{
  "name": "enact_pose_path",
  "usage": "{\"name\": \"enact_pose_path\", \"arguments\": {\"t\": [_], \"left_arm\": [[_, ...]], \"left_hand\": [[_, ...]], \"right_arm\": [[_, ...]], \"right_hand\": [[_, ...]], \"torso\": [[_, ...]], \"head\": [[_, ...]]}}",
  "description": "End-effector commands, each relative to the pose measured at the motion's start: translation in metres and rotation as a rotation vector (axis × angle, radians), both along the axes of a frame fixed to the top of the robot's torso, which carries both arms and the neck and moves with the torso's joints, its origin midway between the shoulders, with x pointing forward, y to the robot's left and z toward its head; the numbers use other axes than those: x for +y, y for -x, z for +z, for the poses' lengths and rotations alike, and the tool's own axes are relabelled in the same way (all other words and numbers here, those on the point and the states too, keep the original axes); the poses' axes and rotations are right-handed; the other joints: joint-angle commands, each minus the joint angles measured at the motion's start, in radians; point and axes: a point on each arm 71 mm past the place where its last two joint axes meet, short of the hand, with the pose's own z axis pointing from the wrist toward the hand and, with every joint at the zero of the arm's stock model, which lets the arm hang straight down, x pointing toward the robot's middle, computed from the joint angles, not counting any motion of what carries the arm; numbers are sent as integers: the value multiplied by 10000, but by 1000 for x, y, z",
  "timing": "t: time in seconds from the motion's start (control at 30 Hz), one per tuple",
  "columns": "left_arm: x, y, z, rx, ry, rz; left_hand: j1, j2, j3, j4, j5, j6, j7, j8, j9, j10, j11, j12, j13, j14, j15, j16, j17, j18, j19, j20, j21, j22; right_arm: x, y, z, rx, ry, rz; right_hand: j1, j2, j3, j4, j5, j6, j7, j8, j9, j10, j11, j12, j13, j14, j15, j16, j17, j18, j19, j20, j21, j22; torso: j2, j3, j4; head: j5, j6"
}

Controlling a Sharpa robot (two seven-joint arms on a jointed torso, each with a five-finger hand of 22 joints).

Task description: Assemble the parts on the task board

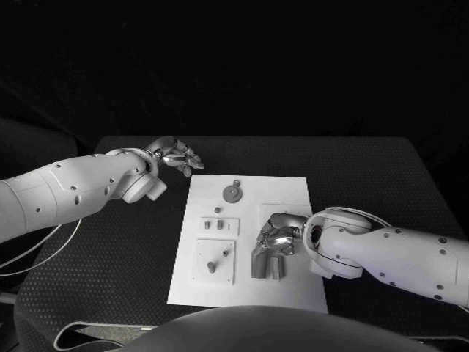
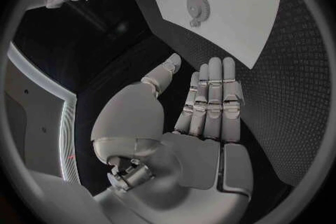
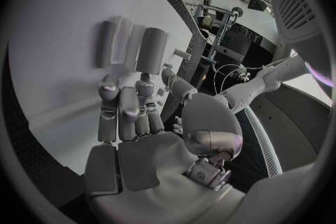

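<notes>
The white task board (image 1: 287,192) lies mid-frame with small grey parts (image 1: 219,224) on it, the right hand (image 1: 274,246) hovering over its lower right, fingers bent, while the left hand (image 1: 175,156) hovers empty, fingers extended, beyond its upper-left corner.

The right hand (image 1: 277,246) covers the task board (image 1: 287,191) at about four o'clock, hiding whatever lies beneath. The small parts (image 1: 220,224) at nine o'clock are too tiny to make out.

White task board (image 1: 287,192) with grey parts (image 1: 231,193) on a black dotted table (image 1: 119,242); silver hands.
</notes>
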Motion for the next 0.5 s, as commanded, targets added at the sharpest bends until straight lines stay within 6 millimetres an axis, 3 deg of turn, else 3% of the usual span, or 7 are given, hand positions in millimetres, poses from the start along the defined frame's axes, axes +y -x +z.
{"name": "enact_pose_path", "arguments": {"t": [0.03, 0.1, 0.5], "left_arm": [[-2, 0, 0, 40, 8, -158], [-2, 0, 0, 42, 4, -150], [-1, 0, 0, 51, -9, -149]], "left_hand": [[-97, 11, 12, 74, 46, -83, -3, -27, -3, -92, 6, -26, -12, 29, 39, -55, 13, 159, -11, 82, -41, 11], [-99, 12, 13, 75, 46, -83, -3, -28, -3, -93, 7, -26, -12, 29, 39, -57, 15, 159, -11, 82, -42, 11], [-108, 17, 20, 78, 46, -86, -2, -29, -3, -98, 8, -27, -14, 30, 40, -69, 27, 160, -13, 81, -46, 14]], "right_arm": [[0, 1, 0, -95, 44, 105], [-1, 2, 0, -114, 66, 123], [-6, -2, 8, -969, -631, -460]], "right_hand": [[-32, -222, -117, 14, 19, 133, 103, -14, 1, 24, -65, 30, -19, 17, -62, 13, 0, 759, -47, -5, 42, 66], [-82, -368, -160, 40, 19, 129, 102, -20, 0, 25, -66, 27, -27, 21, -64, 12, -2, 759, -42, -1, 39, 61], [-106, -634, -152, 107, 20, -26, 140, -126, -47, 47, -35, 31, -54, 67, -45, 14, 11, 759, 16, -21, 25, 30]], "torso": [[-3, -4, -3], [-4, -4, -3], [-1, -2, -2]], "head": [[-8, 0], [-1, 0], [-18, 0]]}}
